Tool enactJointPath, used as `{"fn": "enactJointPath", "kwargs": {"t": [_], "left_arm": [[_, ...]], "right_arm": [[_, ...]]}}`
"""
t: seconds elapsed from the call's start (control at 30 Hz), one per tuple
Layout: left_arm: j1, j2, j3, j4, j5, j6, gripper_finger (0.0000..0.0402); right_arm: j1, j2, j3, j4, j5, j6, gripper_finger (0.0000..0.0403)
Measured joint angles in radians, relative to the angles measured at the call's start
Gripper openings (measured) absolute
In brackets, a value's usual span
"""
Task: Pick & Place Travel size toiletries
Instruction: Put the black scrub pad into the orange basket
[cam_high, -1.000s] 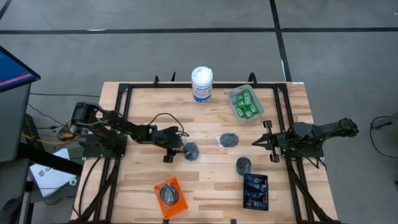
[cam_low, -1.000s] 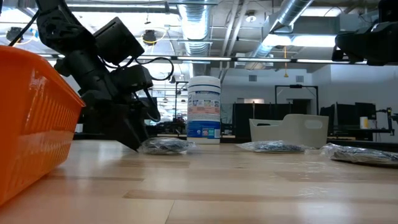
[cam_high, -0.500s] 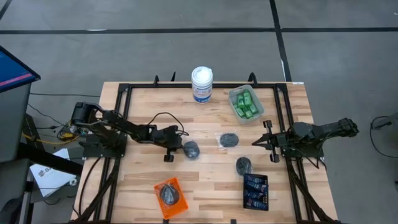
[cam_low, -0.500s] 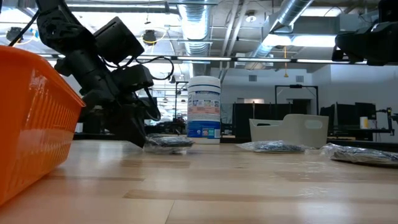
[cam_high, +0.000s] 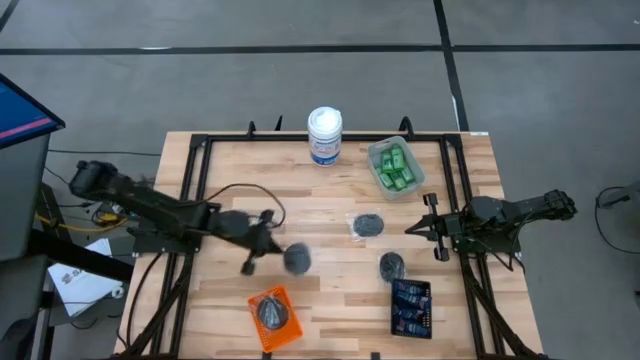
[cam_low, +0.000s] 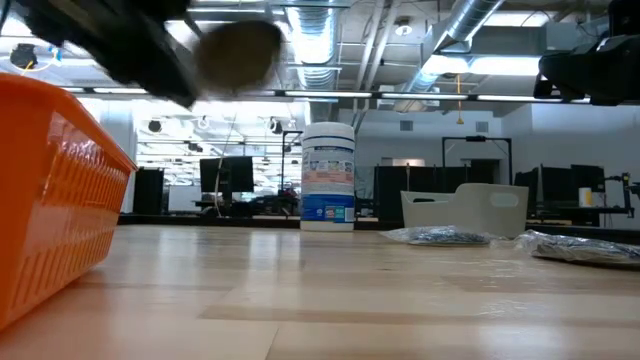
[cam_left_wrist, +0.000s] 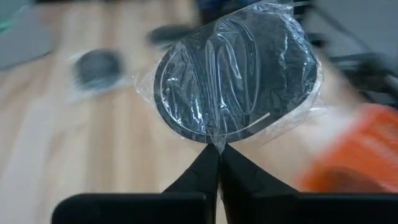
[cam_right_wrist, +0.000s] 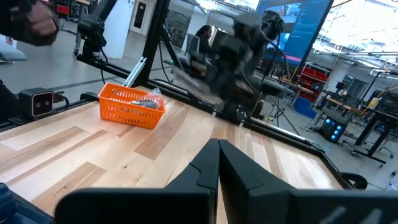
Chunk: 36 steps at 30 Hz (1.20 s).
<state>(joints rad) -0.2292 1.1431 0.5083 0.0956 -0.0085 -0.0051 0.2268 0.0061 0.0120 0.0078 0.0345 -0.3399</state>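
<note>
place: robotics lab | cues: exposed ceiling ducts; monitors; metal frames

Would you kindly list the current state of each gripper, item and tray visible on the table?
Left gripper: shut on a round dark grey puck in clear wrap, lifted off the table.
Right gripper: shut, empty, waiting at the table's right side.
Orange mesh tray: holds one wrapped puck.
Clear tray: holds small green bottles.
Black tray: holds dark blue tubes.
Two wrapped pucks: lying loose on the table.
White canister: upright.

Wooden table: trays, canister, wrapped pucks.
</note>
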Motion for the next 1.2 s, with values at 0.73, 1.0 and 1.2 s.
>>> {"fn": "enactJointPath", "kwargs": {"t": [0.73,1.0,1.2], "left_arm": [[-0.504,0.034,0.098,-0.292,-0.230,-0.272,0.0000],[-0.504,0.210,0.236,-0.455,-0.224,-0.264,0.0000],[-0.500,0.273,0.272,-0.477,-0.223,-0.271,0.0000]], "right_arm": [[0.000,0.000,0.000,0.000,0.000,0.000,0.0000],[0.000,0.000,0.000,0.000,0.000,0.000,0.0000],[0.000,0.000,0.000,0.000,0.000,0.000,0.0000]]}}
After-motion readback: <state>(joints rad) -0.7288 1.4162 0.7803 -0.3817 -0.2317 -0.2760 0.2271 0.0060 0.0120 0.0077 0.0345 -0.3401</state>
